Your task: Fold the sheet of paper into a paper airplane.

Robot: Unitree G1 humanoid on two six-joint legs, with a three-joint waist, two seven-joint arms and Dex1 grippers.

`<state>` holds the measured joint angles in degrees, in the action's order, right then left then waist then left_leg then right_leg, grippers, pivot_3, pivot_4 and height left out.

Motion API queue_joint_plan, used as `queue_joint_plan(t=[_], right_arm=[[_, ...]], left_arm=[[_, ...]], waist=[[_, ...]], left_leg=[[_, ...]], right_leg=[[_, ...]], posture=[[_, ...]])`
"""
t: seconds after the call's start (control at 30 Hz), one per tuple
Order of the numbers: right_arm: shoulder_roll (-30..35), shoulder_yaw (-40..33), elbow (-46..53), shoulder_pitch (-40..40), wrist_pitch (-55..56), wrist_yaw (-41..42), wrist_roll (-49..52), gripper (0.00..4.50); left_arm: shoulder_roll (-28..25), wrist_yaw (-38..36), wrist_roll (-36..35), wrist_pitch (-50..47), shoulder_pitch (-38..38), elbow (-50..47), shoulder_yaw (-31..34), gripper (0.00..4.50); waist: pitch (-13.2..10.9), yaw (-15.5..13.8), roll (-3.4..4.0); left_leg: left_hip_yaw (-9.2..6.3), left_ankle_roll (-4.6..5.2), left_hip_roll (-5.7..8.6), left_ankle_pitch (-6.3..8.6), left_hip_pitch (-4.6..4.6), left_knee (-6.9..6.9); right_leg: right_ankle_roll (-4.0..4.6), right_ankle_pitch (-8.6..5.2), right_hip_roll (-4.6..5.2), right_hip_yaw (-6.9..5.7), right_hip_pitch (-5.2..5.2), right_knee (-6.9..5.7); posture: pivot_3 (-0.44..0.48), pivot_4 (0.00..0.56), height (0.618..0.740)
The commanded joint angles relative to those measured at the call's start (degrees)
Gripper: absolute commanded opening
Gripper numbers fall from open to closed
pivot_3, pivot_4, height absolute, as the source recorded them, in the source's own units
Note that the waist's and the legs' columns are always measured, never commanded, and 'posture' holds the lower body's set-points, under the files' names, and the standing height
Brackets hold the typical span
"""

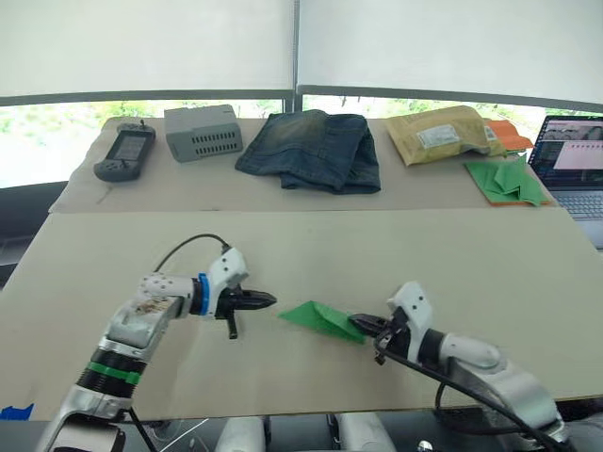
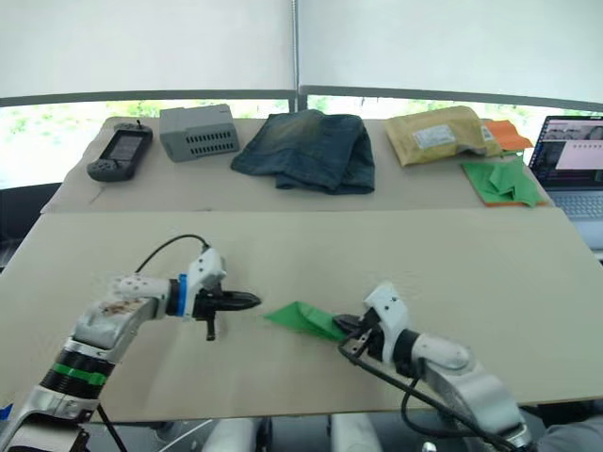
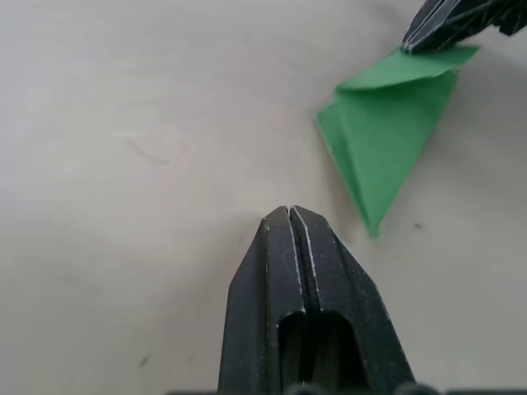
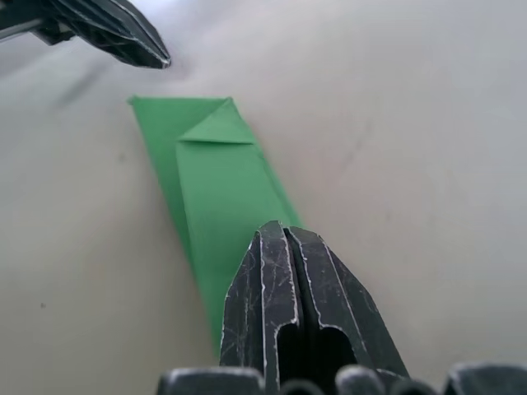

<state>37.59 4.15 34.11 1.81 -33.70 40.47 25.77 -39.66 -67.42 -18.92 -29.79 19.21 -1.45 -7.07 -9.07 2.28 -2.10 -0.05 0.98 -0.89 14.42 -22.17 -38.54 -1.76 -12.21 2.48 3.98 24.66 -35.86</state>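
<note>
Your right gripper (image 1: 362, 326), fingers closed, presses on the right end of the paper airplane (image 1: 320, 317), lying near the table's (image 1: 311, 250) near edge. Your left gripper (image 1: 267, 301), fingers closed and empty, hovers just left of its tip; open tabletop lies beyond.

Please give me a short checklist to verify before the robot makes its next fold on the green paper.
1. Right gripper secures the sheet of paper: cannot tell; fingers closed at its end, pinch unclear.
2. Left gripper free for work: ok, shut, holding nothing.
3. Left gripper apart from the paper: ok, a small gap shows.
4. Paper flat on the table: not ok, one flap lifts.
5. Pile of green and orange cloths out of the way: ok, at the far edge.
</note>
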Motion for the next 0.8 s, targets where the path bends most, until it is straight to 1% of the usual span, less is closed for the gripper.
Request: queue_joint_plan(t=[0.03,0.1,0.17,0.23,0.37,0.47,0.57,0.7,0.8], right_arm=[[3.8,-0.2,8.0,-1.2,-0.4,4.2,2.5,0.02],[5.1,2.0,8.3,-1.1,-2.0,3.8,0.9,0.02],[4.4,4.1,7.5,-2.0,-3.0,2.3,-0.6,0.02],[3.2,6.3,6.9,-4.2,-4.0,0.5,-2.2,0.02],[2.9,10.5,4.6,-7.8,-4.8,-1.2,-6.8,0.02],[1.7,10.1,2.9,-9.6,-4.9,-2.1,-7.3,0.02],[2.8,9.3,-0.5,-13.1,-4.4,-1.6,-9.3,0.02],[3.9,10.1,-8.0,-18.2,-2.7,-0.7,-12.7,0.02],[3.2,11.3,-14.3,-23.0,2.3,1.4,-15.3,0.02]], left_arm=[[-4.4,-5.2,-3.0,-0.3,-2.2,-2.8,1.7,0.0],[-5.8,-6.6,-4.3,-0.5,-3.6,-3.6,2.3,0.0],[-6.1,-6.6,-5.5,-1.0,-4.4,-4.6,3.2,0.0],[-6.3,-6.3,-7.0,-1.7,-5.3,-6.1,4.3,0.0],[-6.6,-5.3,-9.7,-3.4,-7.6,-9.8,6.2,0.0],[-6.7,-4.3,-10.0,-3.7,-9.3,-11.5,6.8,0.0],[-6.6,-3.1,-9.7,-3.7,-10.2,-12.1,6.9,0.0],[-5.9,-1.8,-10.2,-4.2,-10.3,-13.2,6.2,0.0],[-4.5,-0.5,-9.8,-4.0,-10.3,-13.1,4.7,0.0]], waist=[[0.0,0.1,-0.02],[0.0,0.0,-0.04],[0.0,-0.2,-0.06],[-0.1,-0.5,-0.12],[-0.1,-0.4,-0.13],[-0.1,-0.3,-0.13],[-0.1,-0.3,-0.13],[-0.2,-0.3,-0.14],[-0.2,-0.3,-0.13]], left_leg=[[-0.01,-0.02,-0.01,0.02,-0.04,0.01],[-0.03,-0.04,-0.01,0.04,-0.07,0.15],[0.0,-0.05,0.0,0.05,-0.18,0.17],[0.0,-0.05,0.03,0.05,-0.36,0.1],[0.04,-0.05,-0.02,0.05,-0.47,-0.28],[0.06,-0.05,-0.03,0.05,-0.44,-0.33],[0.06,-0.05,-0.02,0.04,-0.43,-0.34],[0.07,-0.05,0.01,0.04,-0.42,-0.35],[0.09,-0.05,0.03,0.04,-0.43,-0.34]], right_leg=[[-0.01,-0.03,-0.02,-0.02,0.04,0.0],[-0.02,-0.11,0.0,-0.04,0.08,0.05],[0.0,-0.12,0.05,-0.02,0.22,0.04],[0.0,-0.11,0.1,-0.01,0.37,-0.01],[-0.1,0.02,0.11,0.0,0.39,-0.06],[-0.1,0.05,0.1,0.0,0.37,-0.08],[-0.09,0.06,0.08,0.0,0.38,-0.14],[-0.08,0.07,0.07,0.0,0.38,-0.16],[-0.06,0.07,0.06,0.0,0.39,-0.15]], posture=[[0.0,0.15,0.728],[0.0,0.15,0.728],[0.0,0.15,0.728],[0.0,0.15,0.728],[0.0,0.15,0.728],[0.0,0.15,0.728],[0.0,0.15,0.728],[0.0,0.15,0.728],[0.0,0.15,0.728]])
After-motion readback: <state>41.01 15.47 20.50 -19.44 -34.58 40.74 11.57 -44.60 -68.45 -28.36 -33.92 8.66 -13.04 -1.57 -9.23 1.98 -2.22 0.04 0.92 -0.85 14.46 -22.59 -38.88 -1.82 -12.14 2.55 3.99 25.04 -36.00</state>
